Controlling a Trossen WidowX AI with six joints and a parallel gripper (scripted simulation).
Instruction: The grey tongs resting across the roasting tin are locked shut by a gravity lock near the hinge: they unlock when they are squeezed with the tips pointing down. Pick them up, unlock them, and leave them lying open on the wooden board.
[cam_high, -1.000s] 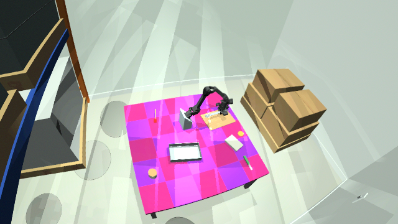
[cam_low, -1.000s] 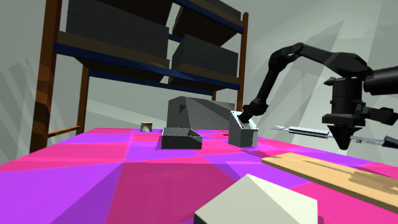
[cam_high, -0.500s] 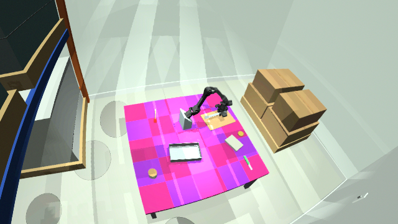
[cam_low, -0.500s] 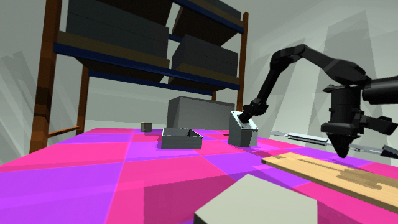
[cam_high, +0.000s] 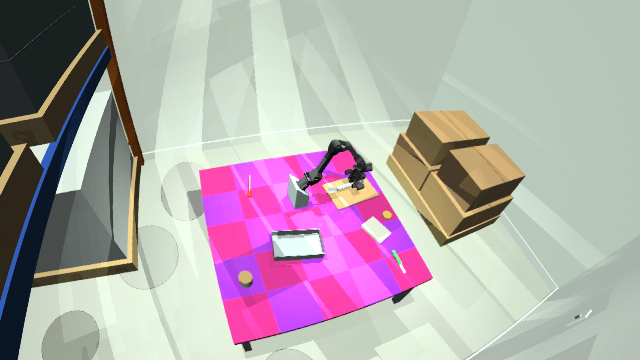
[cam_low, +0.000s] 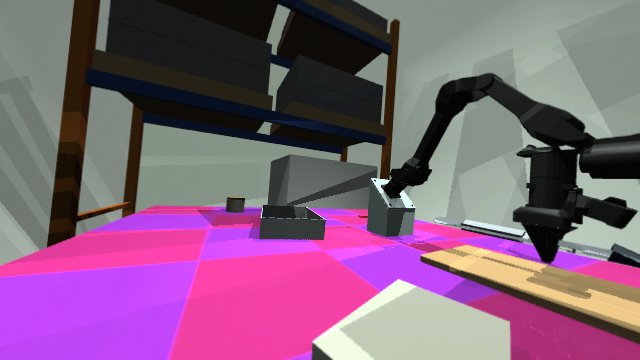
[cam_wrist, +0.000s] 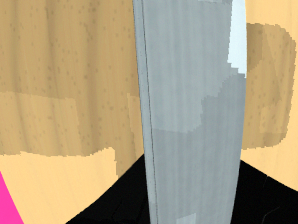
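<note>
The grey tongs (cam_high: 341, 188) (cam_low: 492, 228) (cam_wrist: 192, 90) lie roughly level, low over the wooden board (cam_high: 346, 202) (cam_low: 465, 257) (cam_wrist: 55, 60). Their long end reaches past the board's edge in the exterior view. My gripper (cam_high: 357, 186) (cam_low: 548, 259) (cam_wrist: 181, 155) points down over the board and is shut on the tongs, with black fingers on both sides in the wrist view. Whether the tongs touch the board, and whether their arms are apart, I cannot tell. The roasting tin (cam_high: 298, 258) (cam_low: 292, 229) stands apart from the board, with no tongs across it.
A slant-topped grey block (cam_high: 300, 199) (cam_low: 391, 220) stands at the arm's other end. A pale block (cam_high: 376, 229) (cam_low: 425, 320), a yellow disc (cam_high: 387, 215) and a green-handled tool (cam_high: 397, 258) are near the board. A round tan tub (cam_high: 245, 278) (cam_low: 235, 205) and a red-ended stick (cam_high: 249, 187) stand farther off.
</note>
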